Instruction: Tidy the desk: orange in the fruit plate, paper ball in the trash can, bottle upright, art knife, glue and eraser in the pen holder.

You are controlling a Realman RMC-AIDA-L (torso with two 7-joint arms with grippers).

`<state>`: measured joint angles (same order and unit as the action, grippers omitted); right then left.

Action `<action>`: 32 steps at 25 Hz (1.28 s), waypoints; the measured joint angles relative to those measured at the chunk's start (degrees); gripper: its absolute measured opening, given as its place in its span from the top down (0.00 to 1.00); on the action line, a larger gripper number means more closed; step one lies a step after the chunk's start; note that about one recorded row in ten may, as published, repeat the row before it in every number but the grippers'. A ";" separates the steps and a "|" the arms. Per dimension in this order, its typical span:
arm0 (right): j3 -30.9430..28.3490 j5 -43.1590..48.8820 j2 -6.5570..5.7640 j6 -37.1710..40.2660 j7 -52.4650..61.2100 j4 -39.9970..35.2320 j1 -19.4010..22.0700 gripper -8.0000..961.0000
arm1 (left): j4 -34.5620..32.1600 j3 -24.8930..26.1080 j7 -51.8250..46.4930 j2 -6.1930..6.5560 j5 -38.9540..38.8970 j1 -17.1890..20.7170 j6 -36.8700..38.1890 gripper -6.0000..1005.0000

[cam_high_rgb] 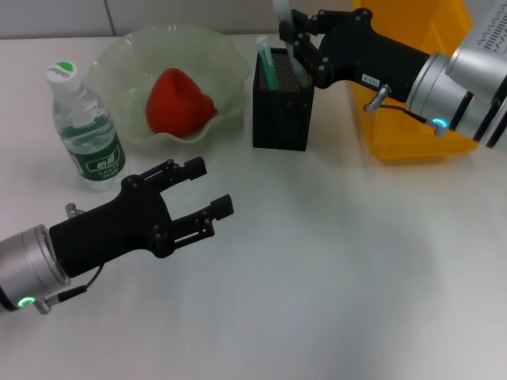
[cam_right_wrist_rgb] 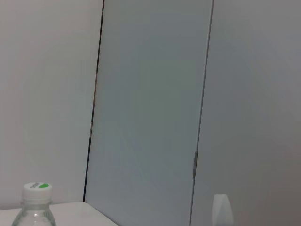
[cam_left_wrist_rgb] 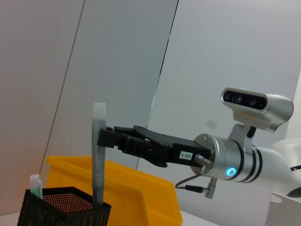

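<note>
right jaws [cam_high_rgb: 290, 30] gripping pale stick [cam_left_wrist_rgb: 98, 160], tip inside pen holder [cam_high_rgb: 281, 111]

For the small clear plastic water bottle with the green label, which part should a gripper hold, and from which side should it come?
The clear plastic water bottle stands upright on the white table, left of the pale green glass bowl. Probably best is the labelled middle of its body, approached level from the front, where the open left gripper hovers. The bowl crowds its right side; the white cap looks too narrow.

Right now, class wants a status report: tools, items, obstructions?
Right tool shut on art knife, lowering it into pen holder. Left tool open, idle. Bottle upright. No obstruction.
</note>
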<state>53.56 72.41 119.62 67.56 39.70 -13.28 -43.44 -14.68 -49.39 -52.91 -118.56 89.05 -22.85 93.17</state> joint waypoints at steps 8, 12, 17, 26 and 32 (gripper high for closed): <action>0.51 0.00 0.00 -0.29 0.67 0.01 -0.07 0.71 | 0.00 0.00 -0.08 0.05 -0.32 0.00 0.06 0.23; 0.70 0.09 -0.06 -0.59 2.26 -0.08 -0.24 0.70 | -0.10 0.00 -0.10 0.10 -0.44 -0.02 0.37 0.23; 0.75 0.33 -0.14 -1.31 3.61 -0.38 -0.25 0.69 | -0.10 0.00 -0.09 0.09 -0.48 -0.20 0.42 0.23; 0.43 0.04 -0.18 -1.55 3.78 -0.70 -0.12 0.43 | -0.08 0.00 -0.09 0.09 -0.48 -0.52 0.44 0.23; -0.21 -2.35 -0.30 1.75 5.93 -2.40 1.85 0.38 | -0.09 0.00 -0.09 0.09 -0.46 -0.75 0.42 0.23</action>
<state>53.35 70.06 119.32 69.31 45.63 -15.68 -41.59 -14.77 -49.39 -53.00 -118.48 88.59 -23.61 93.59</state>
